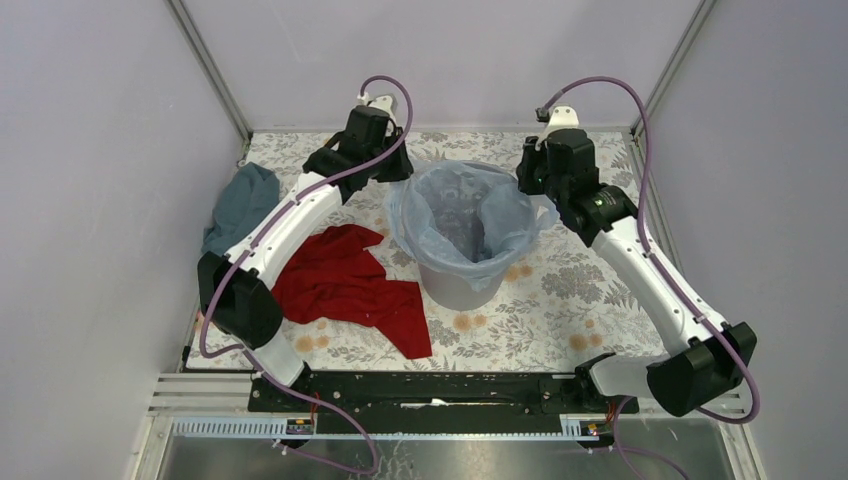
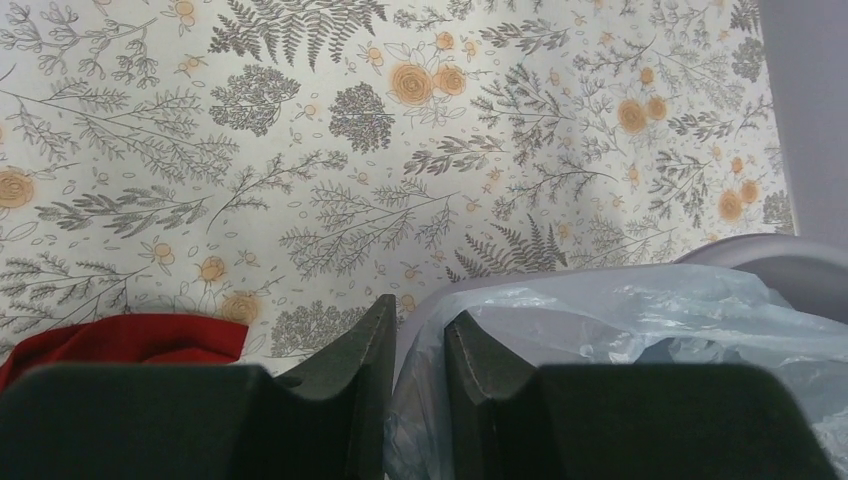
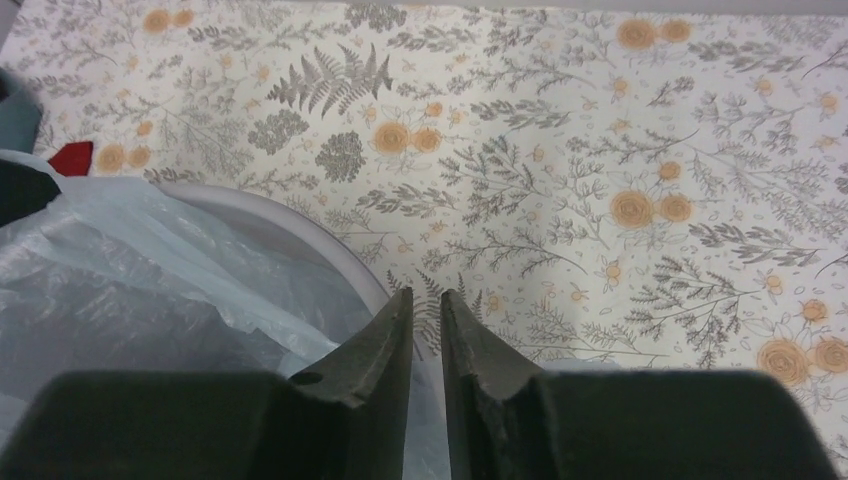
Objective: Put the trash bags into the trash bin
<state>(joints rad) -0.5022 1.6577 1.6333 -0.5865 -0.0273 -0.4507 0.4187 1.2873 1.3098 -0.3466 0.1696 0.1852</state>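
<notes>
The light grey trash bin (image 1: 458, 288) stands mid-table. The pale blue trash bag (image 1: 505, 222) lines it, its edge draped over the rim. My left gripper (image 1: 398, 166) is at the bin's far left rim. In the left wrist view its fingers (image 2: 418, 322) are nearly closed on the bag film (image 2: 650, 310) by the rim (image 2: 775, 255). My right gripper (image 1: 529, 181) is at the far right rim. In the right wrist view it (image 3: 427, 300) is nearly closed and empty beside the rim (image 3: 300, 232).
A red cloth (image 1: 350, 285) lies left of the bin and shows in the left wrist view (image 2: 130, 335). A teal-grey cloth (image 1: 240, 205) lies at the far left by the wall. Walls close in the table on three sides.
</notes>
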